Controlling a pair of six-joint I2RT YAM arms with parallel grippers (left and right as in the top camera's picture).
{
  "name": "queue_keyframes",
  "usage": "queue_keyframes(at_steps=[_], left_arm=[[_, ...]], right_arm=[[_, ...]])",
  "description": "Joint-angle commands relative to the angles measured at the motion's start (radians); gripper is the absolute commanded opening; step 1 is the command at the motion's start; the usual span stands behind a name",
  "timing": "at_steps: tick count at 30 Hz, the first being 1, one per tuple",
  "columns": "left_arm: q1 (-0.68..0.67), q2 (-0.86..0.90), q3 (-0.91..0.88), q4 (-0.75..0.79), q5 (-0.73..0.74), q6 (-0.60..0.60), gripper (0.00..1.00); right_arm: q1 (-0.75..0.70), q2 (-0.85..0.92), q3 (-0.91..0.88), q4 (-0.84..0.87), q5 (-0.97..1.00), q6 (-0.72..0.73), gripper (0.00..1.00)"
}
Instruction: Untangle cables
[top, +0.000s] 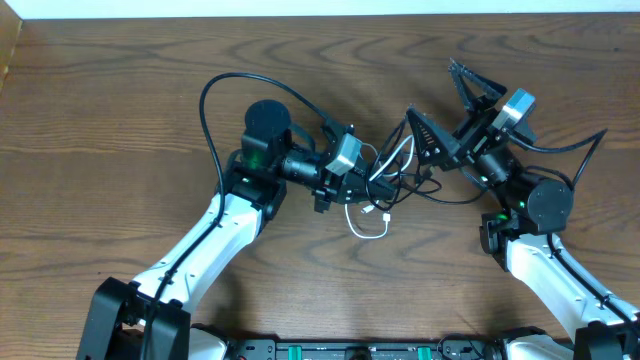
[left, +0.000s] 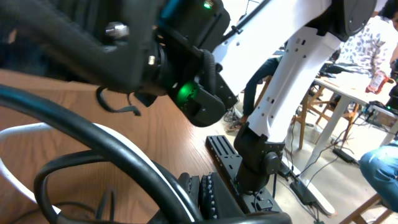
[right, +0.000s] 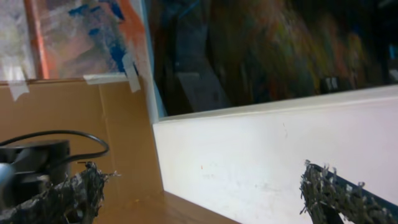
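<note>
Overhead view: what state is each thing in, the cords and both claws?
Cables, tangled in one heap.
White cable, looped, one end caught in that heap.
Left gripper, shut, at the heap's left edge.
Right gripper, wide open, empty.

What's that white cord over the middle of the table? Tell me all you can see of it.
The white cable is thin, smooth and plastic-looking. It hangs above the wooden table, one part curled in a small loop, the rest running into the knot of black cables beside the left hand. Its plugs are small and white.
</note>
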Motion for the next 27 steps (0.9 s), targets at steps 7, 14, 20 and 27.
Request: queue_keyframes(at_steps=[7,14,20,27], left_arm=[[-0.010,0.008,0.008,-0.046,0.016,0.037,0.08],[0.050,0.009,0.008,-0.364,-0.382,0.036,0.08],[0.139,0.008,0.008,-0.692,-0.811,0.032,0.07],[0.280,-0.029,0.008,-0.786,-0.861,-0.017,0.07]], right_arm=[[-0.002,0.000,0.006,-0.149,-0.011,0.019,0.99],[-0.002,0.000,0.006,-0.210,-0.015,0.019,0.96],[-0.003,0.000,0.006,-0.225,-0.015,0.019,0.96],[-0.002,0.001,0.006,-0.247,-0.011,0.006,0.96]])
